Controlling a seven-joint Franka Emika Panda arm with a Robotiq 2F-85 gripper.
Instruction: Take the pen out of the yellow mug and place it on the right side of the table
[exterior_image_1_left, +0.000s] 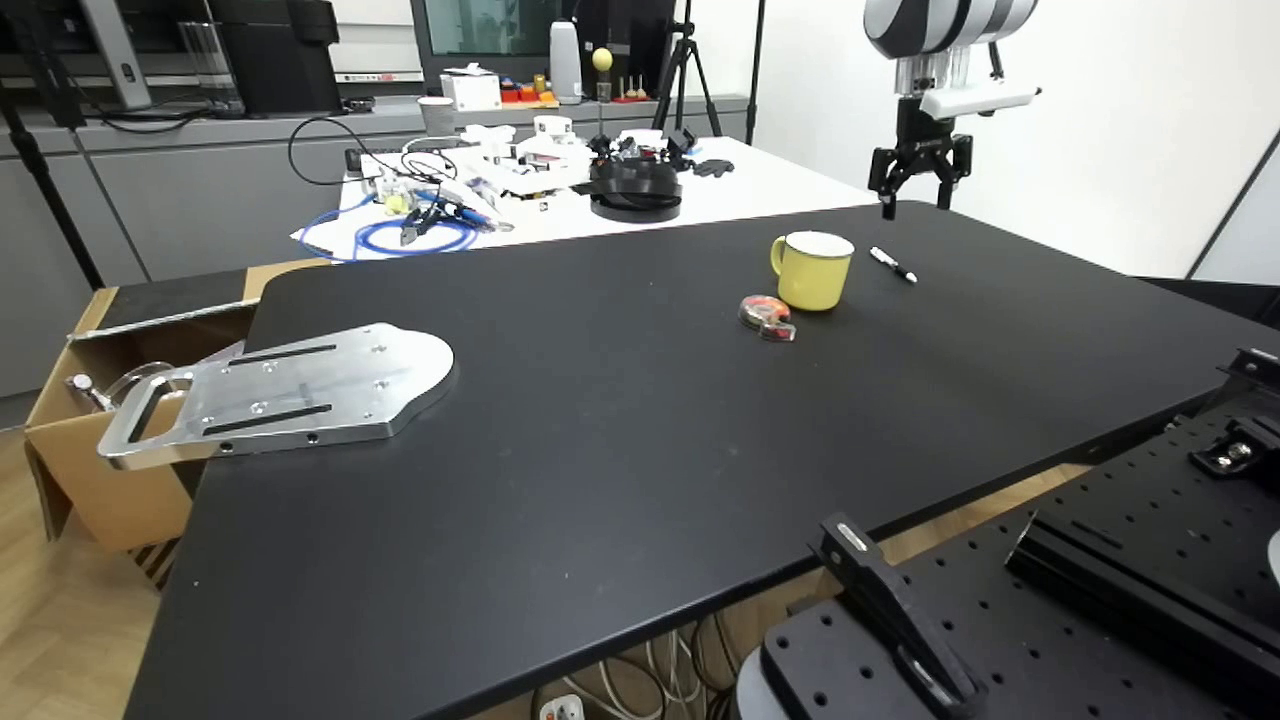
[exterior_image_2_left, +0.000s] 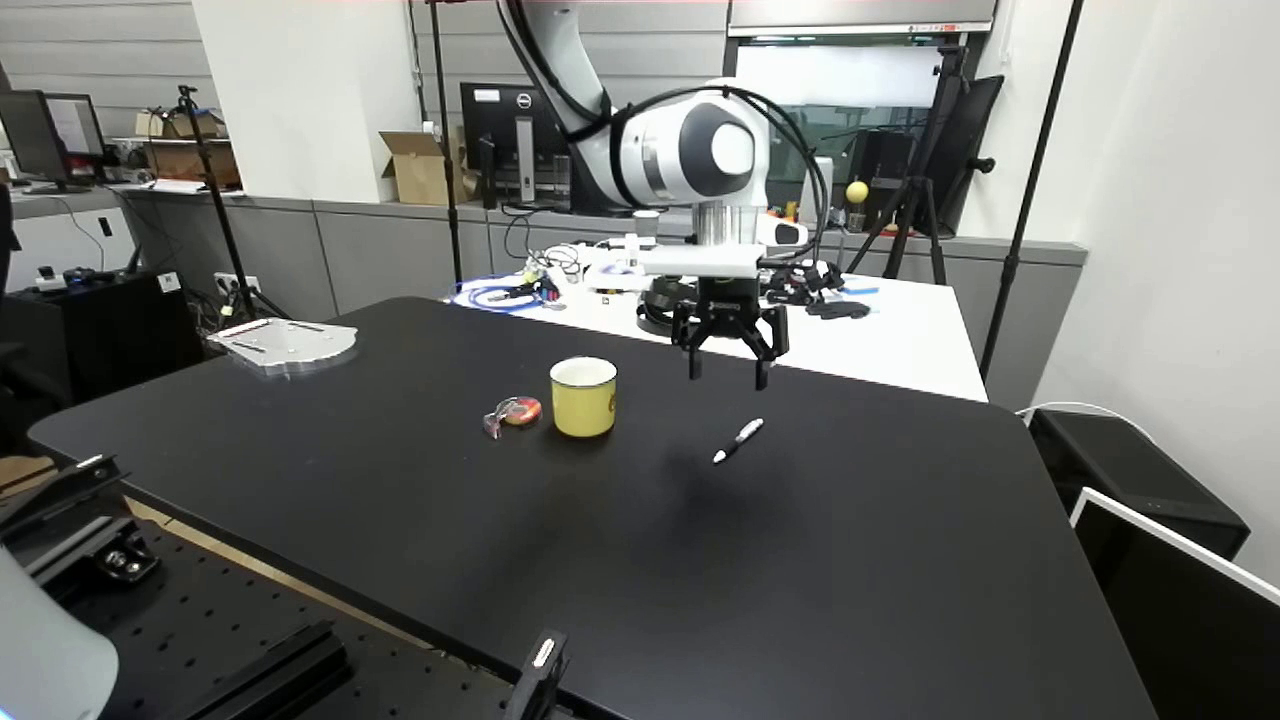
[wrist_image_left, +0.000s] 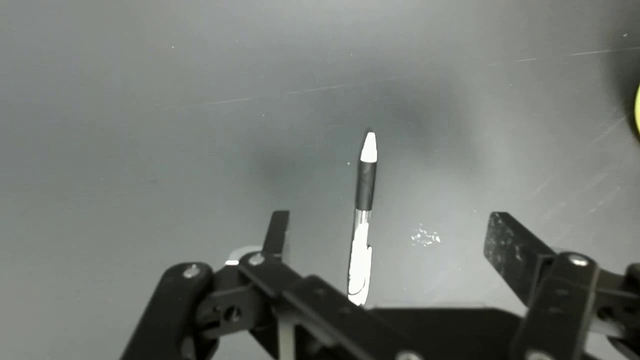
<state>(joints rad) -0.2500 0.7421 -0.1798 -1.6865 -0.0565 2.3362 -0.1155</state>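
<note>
1. Hanging above the desk (exterior_image_2_left: 880, 560), the end effector (wrist_image_left: 390, 220) gripped nothing; its fingers (wrist_image_left: 510, 247) stood wide apart.
2. Beneath it, the pen (wrist_image_left: 363, 215) lay flat on the desk. In the wrist view it showed between the fingers, nearer the finger at picture left. Its long axis ran crosswise to the closing line, so a near-straight descent, nudged sideways to centre it, looked right for a grasp. No lettering could be read on its barrel.
3. Near the pen, the yellow mug (exterior_image_2_left: 583, 405) stood upright; both exterior views showed the pen outside it, to its right in the picture.
4. Farther off, a monitor (exterior_image_2_left: 548, 125) carried a round badge (exterior_image_2_left: 524, 101) that looked like Dell's; its white sticker (exterior_image_2_left: 486, 95) was too small to read.
</note>
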